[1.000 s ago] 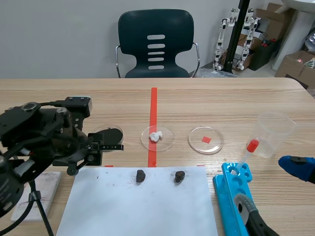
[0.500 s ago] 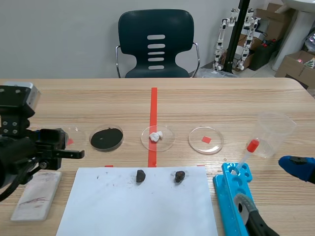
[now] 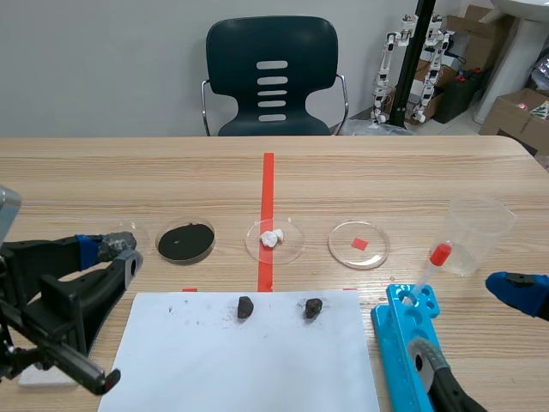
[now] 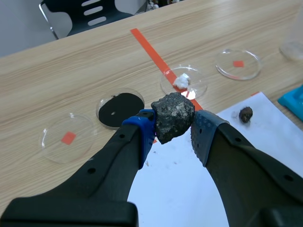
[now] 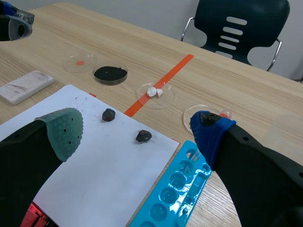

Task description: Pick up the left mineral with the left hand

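My left gripper point(image 4: 173, 127) is shut on a dark grey, rough mineral point(image 4: 173, 116), pressed between its blue and grey pads and held above the table. In the scene view this gripper point(image 3: 110, 249) hangs over the table's near left, beside the white paper point(image 3: 240, 360). Two small dark minerals lie on the paper's far edge. The right wrist view also shows those two minerals. My right gripper point(image 5: 137, 124) stands open and empty, well back from them.
Beyond the paper sit a black-filled dish point(image 3: 185, 241), a dish with white lumps point(image 3: 274, 240) and a dish with a red square point(image 3: 358, 245). At the right are a clear cup point(image 3: 479, 233), a red-capped pipette point(image 3: 429, 268) and a blue rack point(image 3: 410, 343).
My left arm has swung from over the black dish back to the left and up, toward the near left corner. The two minerals on the paper have not moved.
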{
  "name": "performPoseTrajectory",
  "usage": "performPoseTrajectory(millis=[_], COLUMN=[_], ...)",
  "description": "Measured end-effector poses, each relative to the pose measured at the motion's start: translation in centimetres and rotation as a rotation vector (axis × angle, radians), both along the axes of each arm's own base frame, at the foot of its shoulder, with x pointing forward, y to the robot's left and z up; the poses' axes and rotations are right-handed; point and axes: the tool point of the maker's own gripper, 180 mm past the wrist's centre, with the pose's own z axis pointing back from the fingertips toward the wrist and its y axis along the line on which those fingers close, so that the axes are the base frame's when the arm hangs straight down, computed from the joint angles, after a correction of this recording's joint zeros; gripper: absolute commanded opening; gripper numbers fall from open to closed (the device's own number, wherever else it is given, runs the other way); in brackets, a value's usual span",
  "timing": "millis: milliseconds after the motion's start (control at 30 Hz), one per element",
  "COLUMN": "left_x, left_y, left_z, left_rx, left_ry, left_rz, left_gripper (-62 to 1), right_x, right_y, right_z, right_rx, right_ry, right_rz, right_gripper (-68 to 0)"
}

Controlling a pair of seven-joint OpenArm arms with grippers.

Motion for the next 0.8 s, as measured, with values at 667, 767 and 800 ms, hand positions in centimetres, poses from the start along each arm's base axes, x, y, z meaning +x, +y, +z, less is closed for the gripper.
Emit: performPoseTrajectory(millis=[667,767,800], left_x=[-0.92,-0.92,-0.92], left_y=[-0.37,-0.37,-0.37], left_z=[-0.55,-0.55,-0.55], left_rx=[0.058,0.058,0.058], left_ry=[-0.006,-0.006,-0.006], left_rz=[-0.041,-0.041,-0.041], left_gripper=[-55.6,-55.6,-55.6], right_x=[0.00,0.00,0.00], right_y=[0.00,0.00,0.00], right_z=[0.00,0.00,0.00], right_rx=[0.000,0.000,0.000], right_ry=[0.000,0.000,0.000], right_rz=[0.000,0.000,0.000], right_gripper=[-20.1,-20.1,-20.1])
